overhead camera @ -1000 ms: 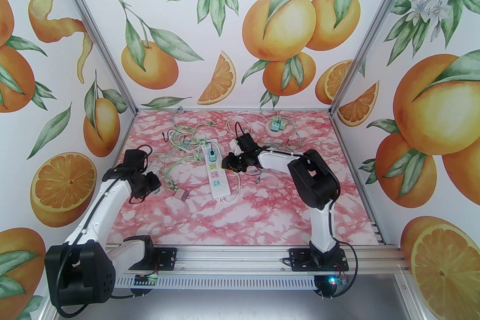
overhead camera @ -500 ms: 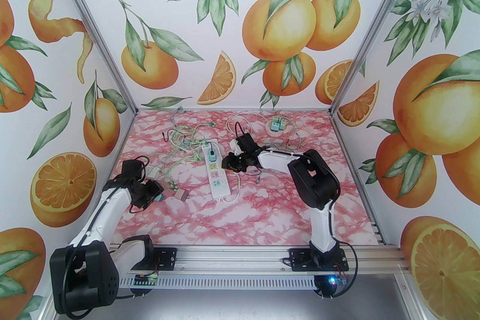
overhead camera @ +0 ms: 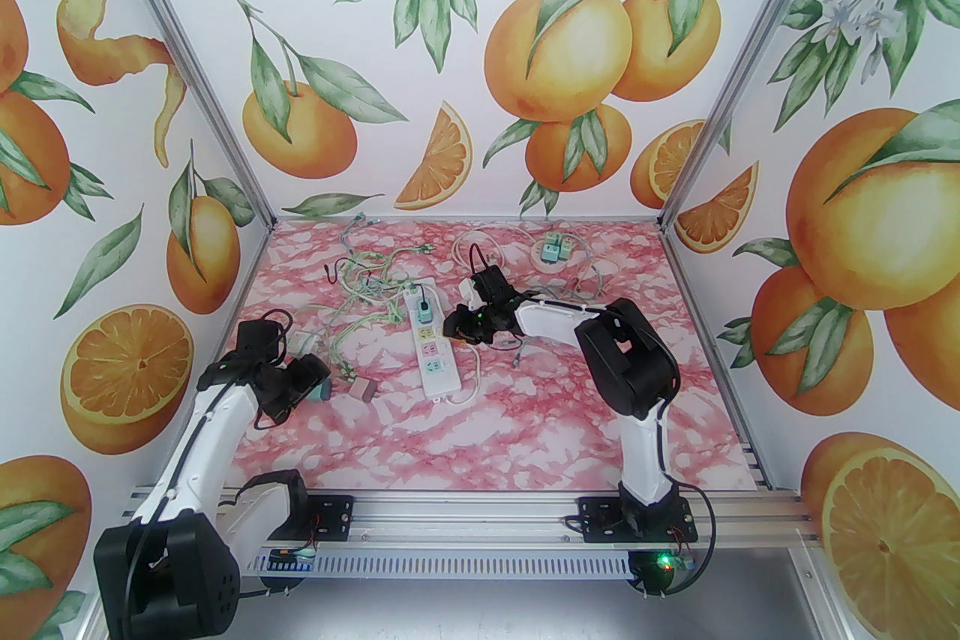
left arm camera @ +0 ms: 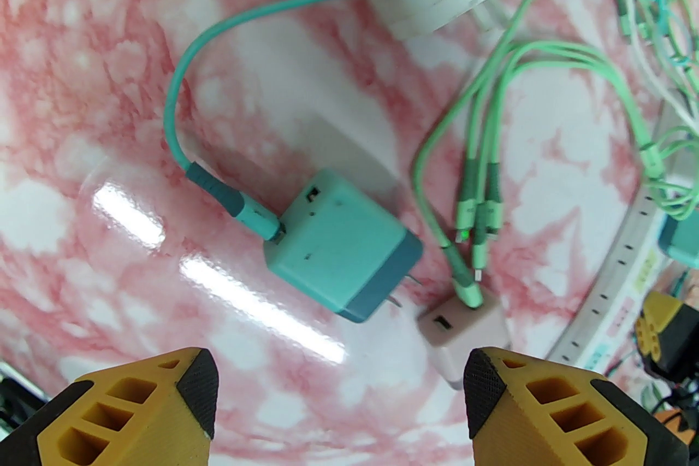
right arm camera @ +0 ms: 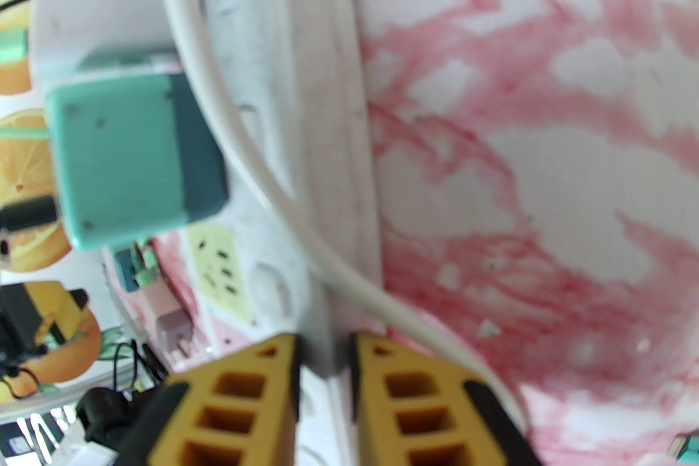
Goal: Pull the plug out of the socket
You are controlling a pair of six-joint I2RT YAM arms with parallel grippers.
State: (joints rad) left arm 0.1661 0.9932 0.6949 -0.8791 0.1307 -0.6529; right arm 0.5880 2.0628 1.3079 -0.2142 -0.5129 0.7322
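Observation:
A teal plug with a teal cable lies on its side on the pink marble table, prongs bare, free of any socket; from above the same plug lies left of the white power strip. My left gripper hangs open just above it, with nothing between the fingers. My right gripper is shut on the long edge of the power strip, seen from above at the strip's right side. Another teal plug sits in the strip's far sockets.
A pink plug with a green cable lies just right of the loose teal plug. Tangled green cables spread over the table's far left. A round holder with more plugs sits at the back right.
My left gripper has opened wide and let go of the teal plug, which now lies on the table. The left arm has drawn back a little. The right arm has not moved.

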